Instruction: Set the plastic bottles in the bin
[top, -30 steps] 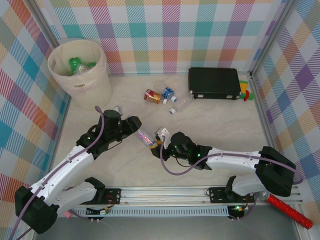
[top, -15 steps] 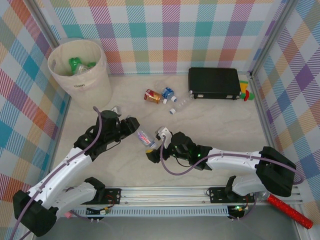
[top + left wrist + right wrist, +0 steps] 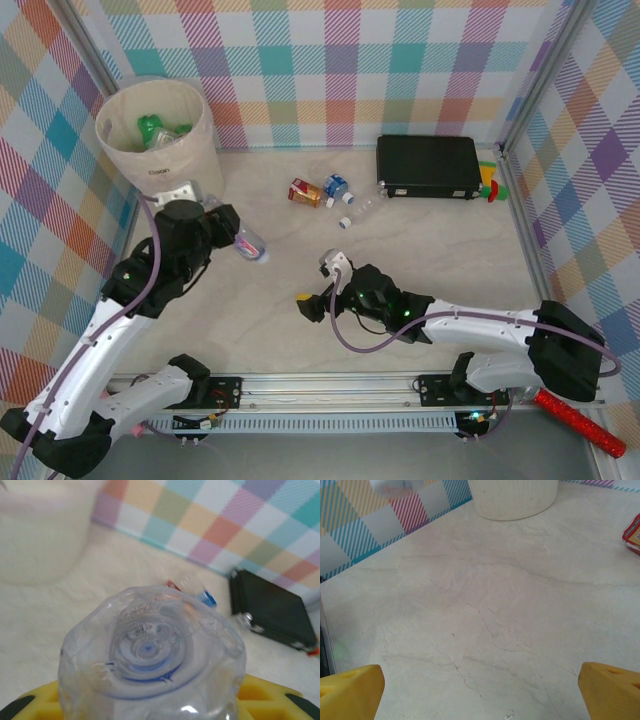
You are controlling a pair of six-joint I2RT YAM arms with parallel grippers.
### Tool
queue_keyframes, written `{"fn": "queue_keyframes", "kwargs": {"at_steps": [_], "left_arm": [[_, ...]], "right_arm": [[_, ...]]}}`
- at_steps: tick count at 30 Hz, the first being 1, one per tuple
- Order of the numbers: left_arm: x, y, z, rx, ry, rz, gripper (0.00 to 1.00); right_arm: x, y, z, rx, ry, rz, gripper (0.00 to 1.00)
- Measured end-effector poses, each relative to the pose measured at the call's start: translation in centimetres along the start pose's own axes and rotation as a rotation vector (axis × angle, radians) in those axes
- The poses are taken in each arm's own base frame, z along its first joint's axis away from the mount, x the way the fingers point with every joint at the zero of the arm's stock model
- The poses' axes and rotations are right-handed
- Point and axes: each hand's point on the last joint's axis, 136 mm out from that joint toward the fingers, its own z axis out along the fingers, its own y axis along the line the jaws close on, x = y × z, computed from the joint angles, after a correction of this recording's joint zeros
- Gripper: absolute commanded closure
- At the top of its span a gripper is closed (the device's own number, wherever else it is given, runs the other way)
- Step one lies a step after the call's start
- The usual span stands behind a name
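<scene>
My left gripper (image 3: 228, 232) is shut on a clear plastic bottle (image 3: 247, 244), held above the floor just right of the bin (image 3: 190, 170). In the left wrist view the bottle's base (image 3: 150, 650) faces the camera between the yellow fingers (image 3: 260, 695). The cream bin holds green bottles (image 3: 152, 130). More bottles lie in mid-floor: an orange-labelled one (image 3: 305, 192), a blue-labelled one (image 3: 336, 187) and a small clear one (image 3: 365, 208). My right gripper (image 3: 312, 303) stands open over bare floor, with nothing between its yellow fingertips (image 3: 350, 690).
A black rectangular case (image 3: 428, 166) lies at the back right, with small red and green items (image 3: 492, 186) beside it. A red stick (image 3: 578, 420) lies outside the front rail. Checked walls close in the back and both sides.
The right gripper let go of the clear bottle and opened. The left gripper took it and carried it up and left toward the bin. The right arm drew back slightly.
</scene>
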Motion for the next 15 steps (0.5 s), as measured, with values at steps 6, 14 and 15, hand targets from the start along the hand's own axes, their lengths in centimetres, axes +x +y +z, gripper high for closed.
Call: {"fn": "queue_keyframes", "kwargs": {"at_steps": [6, 14, 15], "left_arm": [[-4.7, 0.5, -1.0, -0.118, -0.128, 0.107, 0.55], [-8.7, 0.7, -0.9, -0.217, -0.189, 0.173, 0.55], [-9.0, 0.7, -1.0, -0.221, -0.194, 0.175, 0.56]], "right_arm": [[-0.4, -0.1, -0.9, 0.004, -0.027, 0.002, 0.01], [-1.4, 0.0, -1.8, -0.004, -0.063, 0.005, 0.01], [-1.5, 0.0, -2.0, -0.005, -0.067, 0.006, 0.01]]}}
